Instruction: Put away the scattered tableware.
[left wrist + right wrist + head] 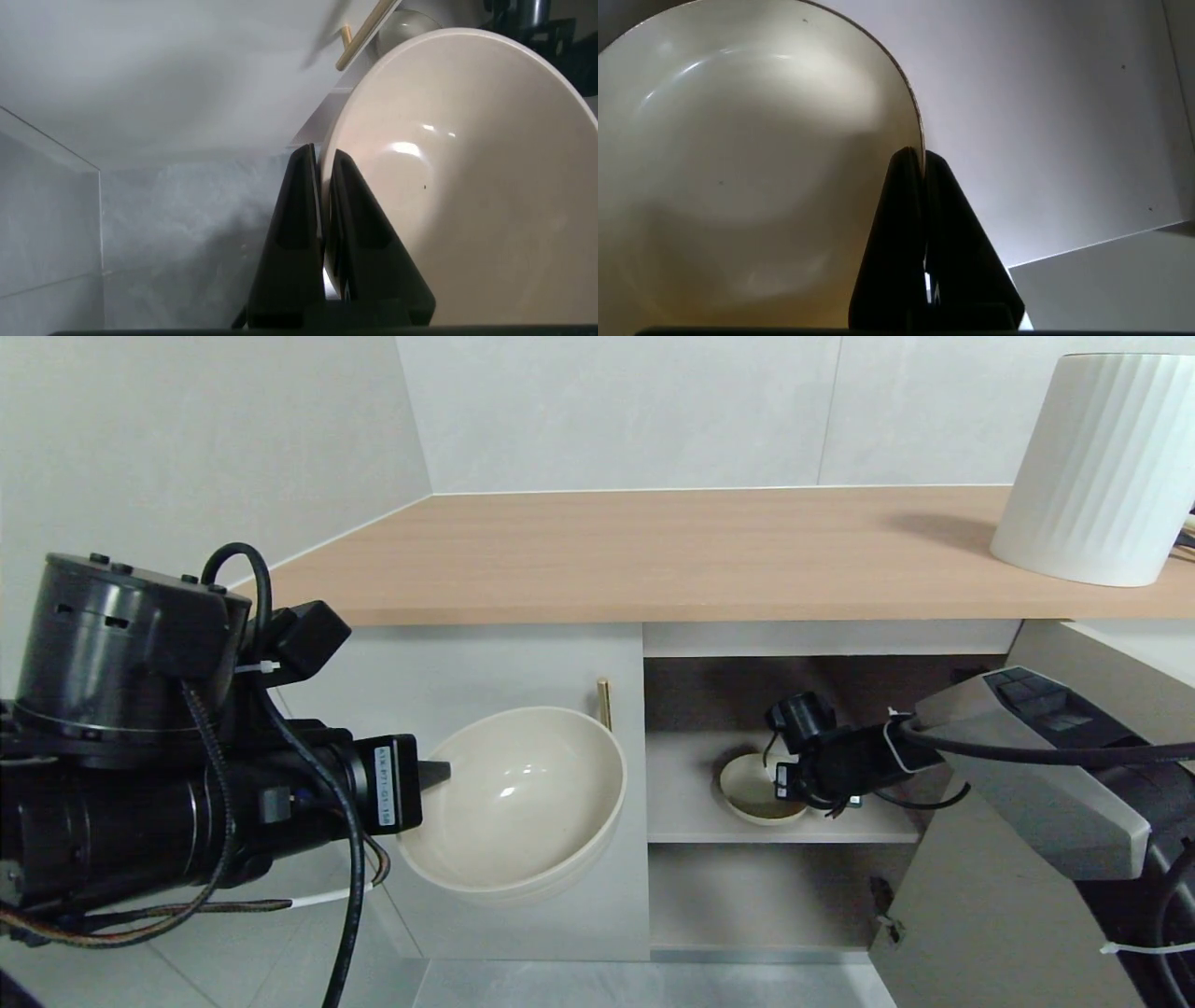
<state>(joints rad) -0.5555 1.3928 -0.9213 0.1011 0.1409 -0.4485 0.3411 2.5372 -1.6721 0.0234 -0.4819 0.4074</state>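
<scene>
Bowls are in both your arms, below the wooden counter (653, 555) that spans the view. The cabinet (485, 663) under it has its right half open. A ribbed white canister (1092, 467) stands on the counter's right end.

Your left gripper (434, 770) (322, 154) is pinched narrow on the rim of the large bowl (523, 803) (467, 187), held tilted before the closed left door. Your right gripper (789, 784) (920, 154) is clamped on the rim of the small bowl (752, 793) (757, 168), inside the open half at the middle shelf (691, 803). A brass handle (603, 702) shows just above the large bowl.
</scene>
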